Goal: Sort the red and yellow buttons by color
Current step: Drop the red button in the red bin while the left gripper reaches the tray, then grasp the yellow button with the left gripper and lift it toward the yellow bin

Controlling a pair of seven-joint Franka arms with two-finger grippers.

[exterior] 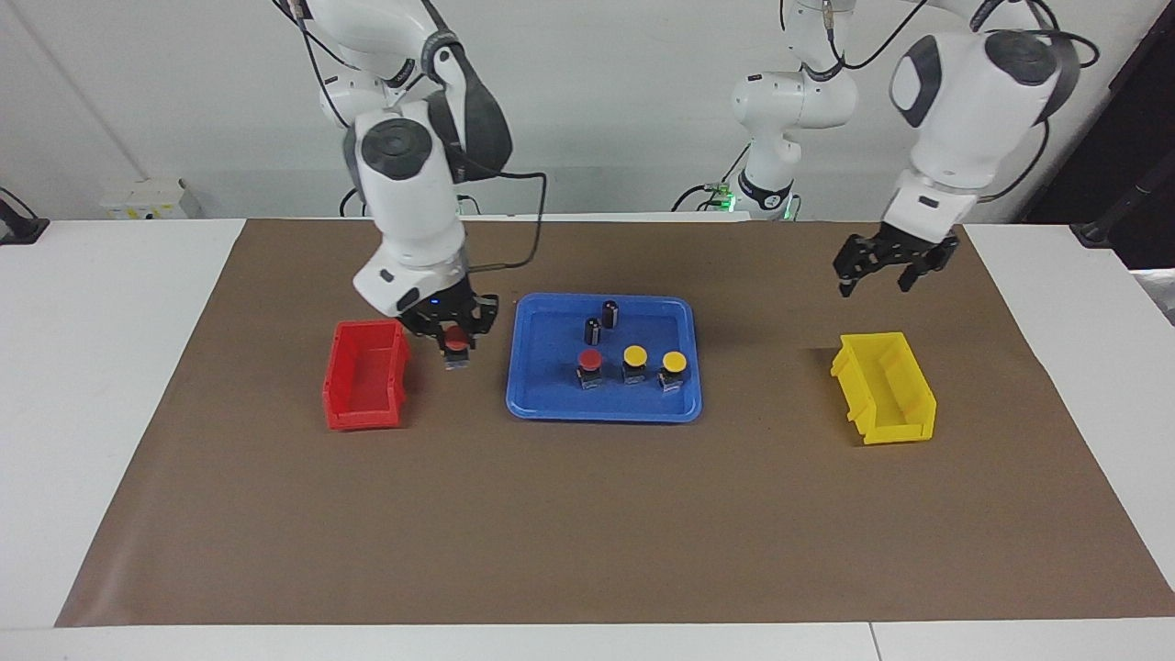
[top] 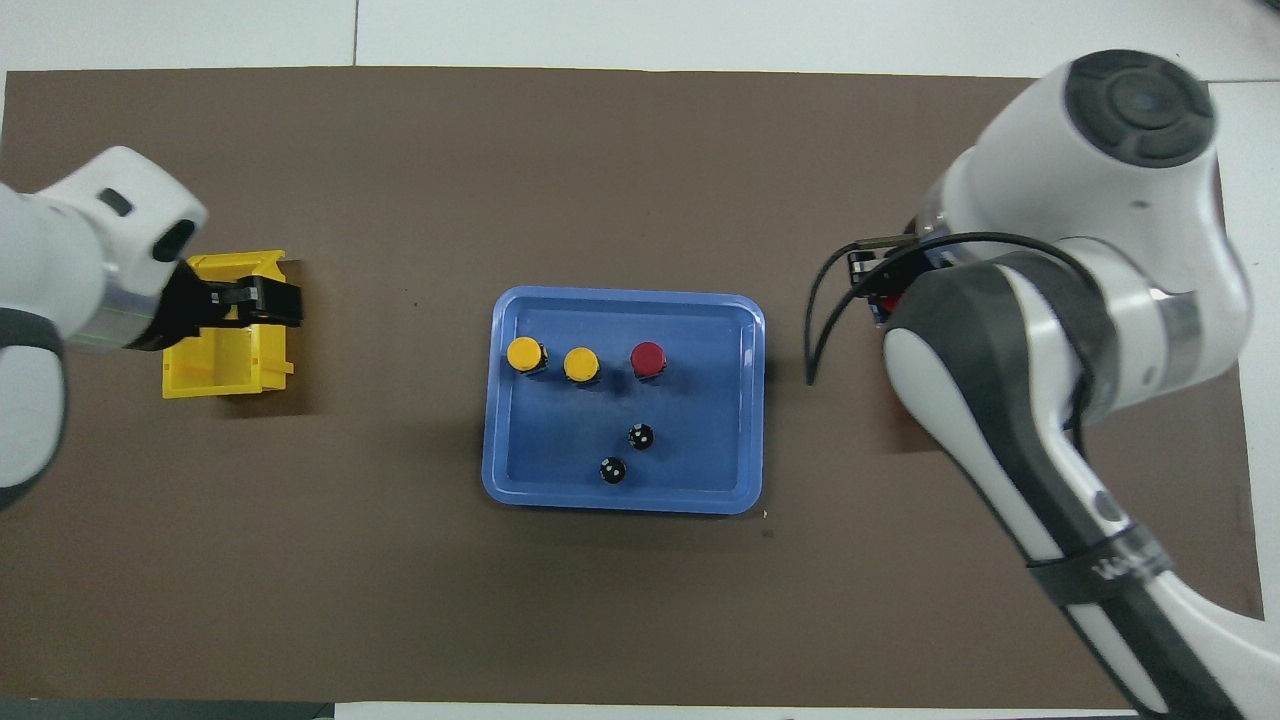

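Now right end effector [exterior: 456,341] grasps red-capped push button [exterior: 456,346] between red plastic bin [exterior: 365,375] and blue plastic tray [exterior: 603,408]; shift toward nine o'clock, centre over bin, lower, release. Left end effector [exterior: 879,275] released, moves toward blue plastic tray.

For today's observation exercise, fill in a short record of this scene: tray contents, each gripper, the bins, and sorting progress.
tray: one red button, two yellow buttons, two dark cylinders
right gripper: shut on a red button, up between the tray and the red bin
left gripper: open, moving towards the tray
bins: no button visible in either
progress: no button sorted yet
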